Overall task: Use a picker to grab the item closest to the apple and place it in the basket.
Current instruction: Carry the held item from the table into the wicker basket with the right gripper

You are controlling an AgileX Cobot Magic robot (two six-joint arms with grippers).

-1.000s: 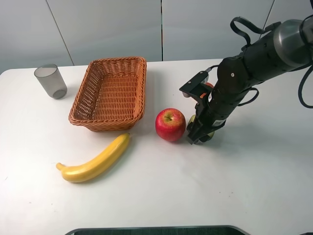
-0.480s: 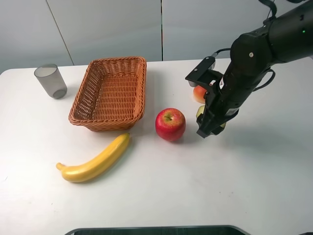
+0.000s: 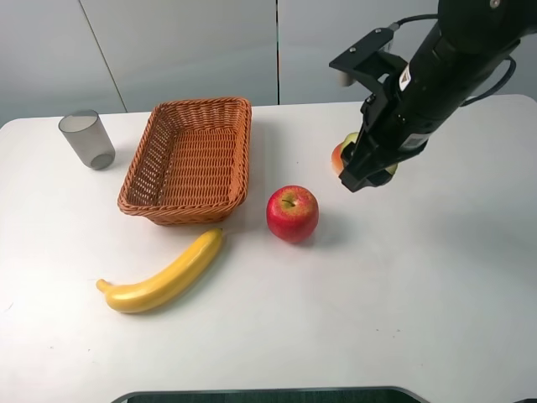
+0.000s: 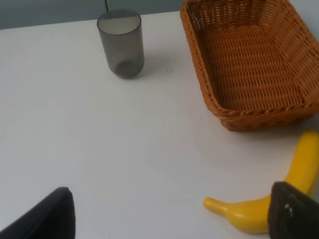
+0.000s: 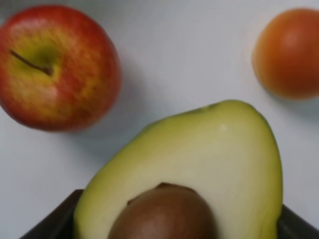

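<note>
A red apple (image 3: 292, 213) (image 5: 55, 67) sits on the white table, right of the wicker basket (image 3: 189, 159) (image 4: 249, 64). High above the table, to the right of and behind the apple, my right gripper (image 3: 367, 172) is shut on an avocado half (image 5: 199, 164) (image 3: 350, 139), cut face and brown pit toward the wrist camera. An orange-red round fruit (image 3: 338, 157) (image 5: 289, 52) lies on the table below it. My left gripper (image 4: 172, 219) shows only in its wrist view, open and holding nothing, over bare table in front of the basket.
A yellow banana (image 3: 168, 275) (image 4: 294, 174) lies in front of the basket. A grey translucent cup (image 3: 87, 139) (image 4: 121, 43) stands at the far left.
My right gripper has lifted the avocado half off the table beside the apple and carried it up and toward the back. The orange-red fruit was already in view. Nothing else moved.
</note>
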